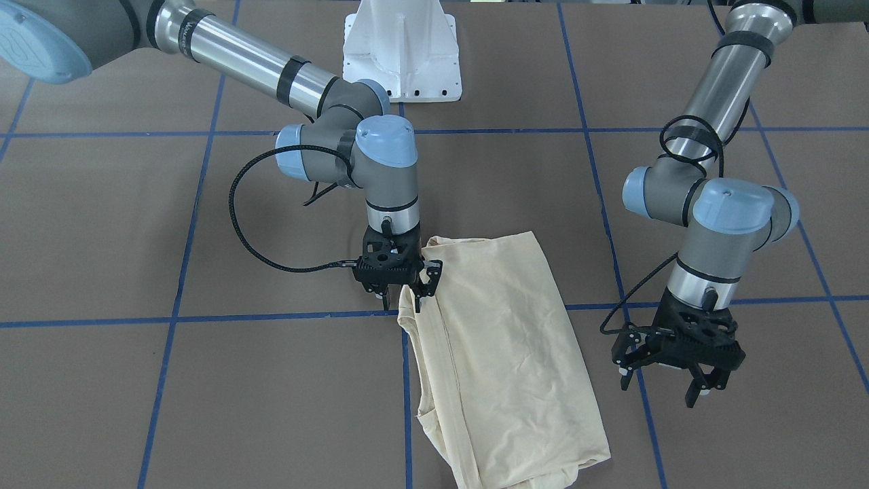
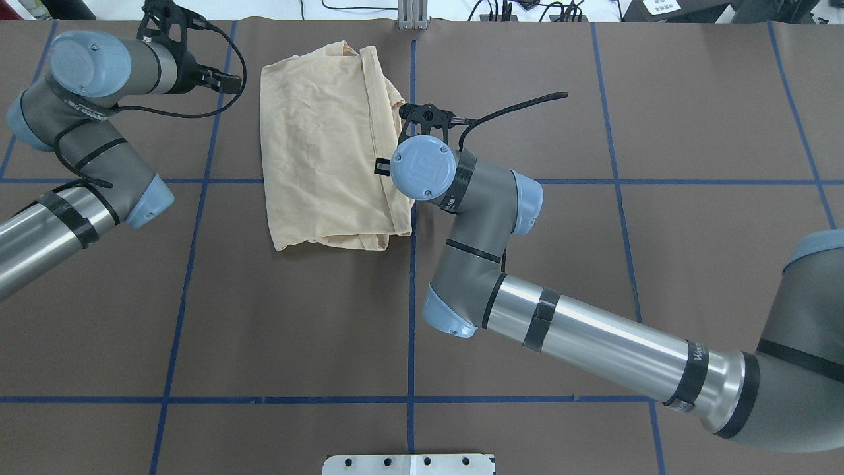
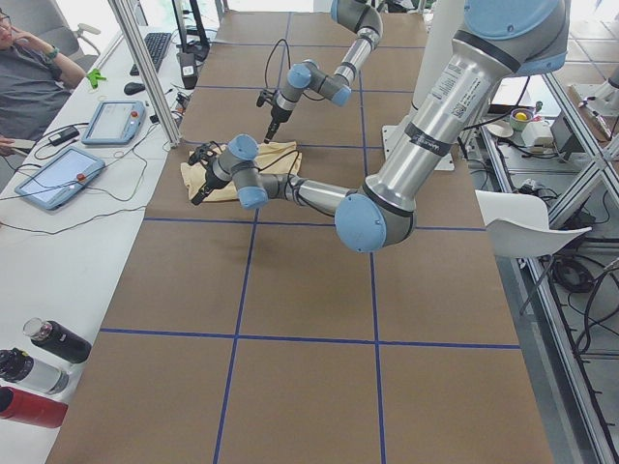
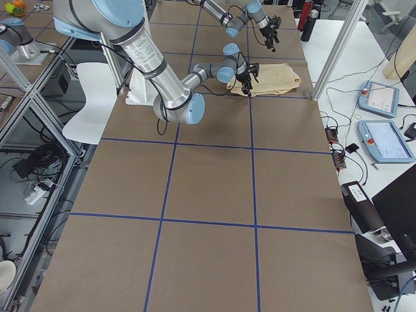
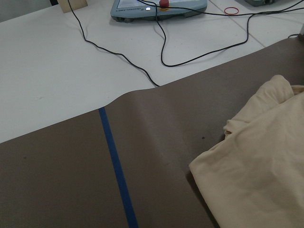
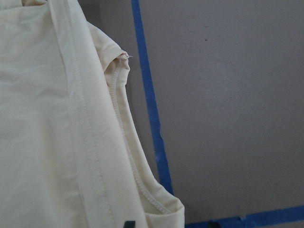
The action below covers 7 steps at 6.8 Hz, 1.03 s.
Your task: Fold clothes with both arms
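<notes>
The cream-yellow shirt (image 1: 495,353) lies folded into a long rectangle on the brown table, with its print and neck label hidden. It also shows in the overhead view (image 2: 323,145). My right gripper (image 1: 405,295) points down at the shirt's side edge, open, with one finger on the cloth and one beside it. The right wrist view shows the hemmed shirt edge (image 6: 47,118) next to blue tape (image 6: 149,104). My left gripper (image 1: 665,384) hangs open and empty above bare table on the shirt's other side. The left wrist view shows a shirt corner (image 5: 256,161).
The white pedestal base (image 1: 402,51) stands at the robot's side of the table. Blue tape lines (image 2: 412,297) divide the brown table. Beyond the far edge, a white bench holds control tablets (image 3: 116,121) and cables. Bottles (image 3: 39,372) stand there, and an operator (image 3: 29,68) sits nearby.
</notes>
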Each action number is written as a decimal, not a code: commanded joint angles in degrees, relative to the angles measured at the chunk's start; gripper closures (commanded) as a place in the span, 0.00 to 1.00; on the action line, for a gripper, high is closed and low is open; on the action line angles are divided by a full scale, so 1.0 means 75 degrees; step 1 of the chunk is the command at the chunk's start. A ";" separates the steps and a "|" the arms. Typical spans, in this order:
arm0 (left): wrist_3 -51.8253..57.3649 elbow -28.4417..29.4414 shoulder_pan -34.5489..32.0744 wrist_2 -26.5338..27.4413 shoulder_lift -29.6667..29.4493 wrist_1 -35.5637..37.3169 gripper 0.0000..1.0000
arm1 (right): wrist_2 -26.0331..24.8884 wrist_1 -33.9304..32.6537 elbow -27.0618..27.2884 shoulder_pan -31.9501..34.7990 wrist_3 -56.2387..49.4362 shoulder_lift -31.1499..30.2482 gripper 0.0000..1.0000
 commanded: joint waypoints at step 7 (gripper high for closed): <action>0.0000 0.0012 0.0012 0.0000 0.0000 0.0000 0.00 | -0.0018 -0.0020 -0.0610 -0.0001 -0.0072 0.0337 1.00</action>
